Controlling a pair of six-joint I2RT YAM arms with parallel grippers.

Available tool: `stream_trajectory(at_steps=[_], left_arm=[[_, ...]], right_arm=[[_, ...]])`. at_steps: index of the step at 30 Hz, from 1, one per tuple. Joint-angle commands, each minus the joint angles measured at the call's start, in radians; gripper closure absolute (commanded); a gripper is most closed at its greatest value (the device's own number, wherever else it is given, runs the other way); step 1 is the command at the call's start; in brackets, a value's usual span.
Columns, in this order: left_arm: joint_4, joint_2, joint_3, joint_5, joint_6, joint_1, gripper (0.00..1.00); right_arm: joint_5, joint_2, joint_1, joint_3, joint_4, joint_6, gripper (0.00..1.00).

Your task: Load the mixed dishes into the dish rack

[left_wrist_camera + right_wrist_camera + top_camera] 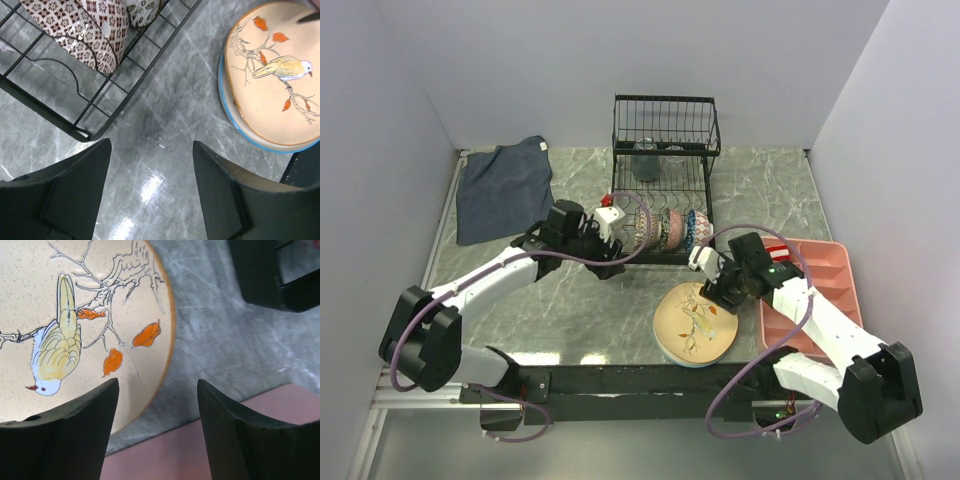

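Observation:
The peach bird plate (pixel 696 322) lies on the table in front of the black wire dish rack (pixel 665 125), and a blue rim shows beneath its edge (pixel 235 117). Three patterned bowls (pixel 665 230) stand on edge in the rack's front slots; the brown-patterned one (pixel 85 30) fills the top left of the left wrist view. A clear glass (pixel 646 160) stands in the rack's back section. My left gripper (pixel 608 266) (pixel 152 165) is open and empty above bare table by the rack's front left corner. My right gripper (pixel 712 292) (pixel 157 390) is open and empty over the plate's (pixel 75 315) right edge.
The pink compartmented tray (pixel 820 290) (pixel 200 450) lies just right of the plate, under my right arm. The dark blue cloth (pixel 505 185) lies at the back left. White walls close in the table on three sides.

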Motion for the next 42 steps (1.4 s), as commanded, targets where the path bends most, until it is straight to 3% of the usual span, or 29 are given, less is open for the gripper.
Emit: stream_trajectory(at_steps=[1,6,11,22,24,27,28,30,31,32,42], left_arm=[[0.040,-0.036,0.021,0.081,-0.034,0.015,0.28],[0.067,-0.047,-0.034,0.202,-0.043,0.019,0.28],[0.179,-0.053,-0.151,0.328,-0.151,0.012,0.28],[0.417,-0.004,-0.266,0.350,-0.263,-0.110,0.29],[0.417,0.014,-0.251,0.344,-0.249,-0.122,0.29],[0.448,0.019,-0.256,0.325,-0.264,-0.130,0.29],[0.455,0.020,-0.257,0.321,-0.270,-0.131,0.29],[0.468,0.025,-0.262,0.324,-0.286,-0.137,0.29],[0.475,0.028,-0.262,0.327,-0.290,-0.142,0.29],[0.477,0.033,-0.260,0.324,-0.293,-0.145,0.29],[0.534,0.089,-0.253,0.317,-0.368,-0.176,0.27]], right_arm=[[-0.034,0.021,0.006,-0.049,0.076,0.037,0.27],[-0.097,0.055,0.005,-0.071,0.104,0.049,0.28],[-0.090,0.083,0.001,-0.095,0.157,0.071,0.27],[-0.030,0.259,-0.022,-0.036,0.216,0.126,0.30],[-0.048,0.279,-0.026,-0.031,0.217,0.117,0.35],[-0.056,0.279,-0.028,-0.049,0.233,0.095,0.50],[-0.057,0.282,-0.028,-0.051,0.236,0.092,0.62],[-0.054,0.304,-0.028,-0.040,0.231,0.095,0.76],[-0.060,0.308,-0.026,-0.028,0.227,0.089,0.92],[-0.067,0.305,-0.026,-0.022,0.226,0.089,0.98],[-0.145,0.167,-0.025,0.104,0.127,0.077,1.00]])
